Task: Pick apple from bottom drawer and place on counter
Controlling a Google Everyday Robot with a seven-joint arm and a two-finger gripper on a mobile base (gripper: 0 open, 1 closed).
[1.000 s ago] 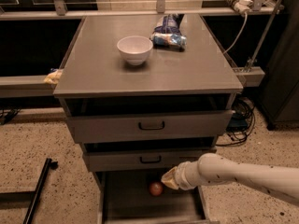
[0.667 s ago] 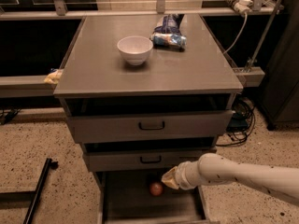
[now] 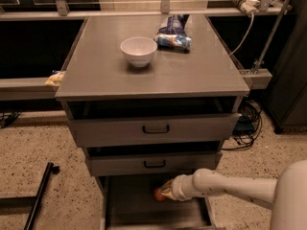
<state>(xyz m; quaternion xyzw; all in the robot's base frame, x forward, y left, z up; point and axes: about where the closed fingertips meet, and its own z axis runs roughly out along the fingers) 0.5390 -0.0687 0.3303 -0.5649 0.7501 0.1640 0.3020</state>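
The hand point(image 3: 166, 190) sits low inside the open bottom drawer point(image 3: 139, 211), up against the apple point(image 3: 158, 194) on the drawer floor. I cannot tell whether it grips the apple. The tabletop point(image 3: 192, 75), beside the white bowl point(image 3: 138, 51), offers room for setting it down.

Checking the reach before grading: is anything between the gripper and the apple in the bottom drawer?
Nothing visible. The gripper is down in the bottom drawer, right at the apple, with no object between them. The white bowl and snack bag sit up on the counter.
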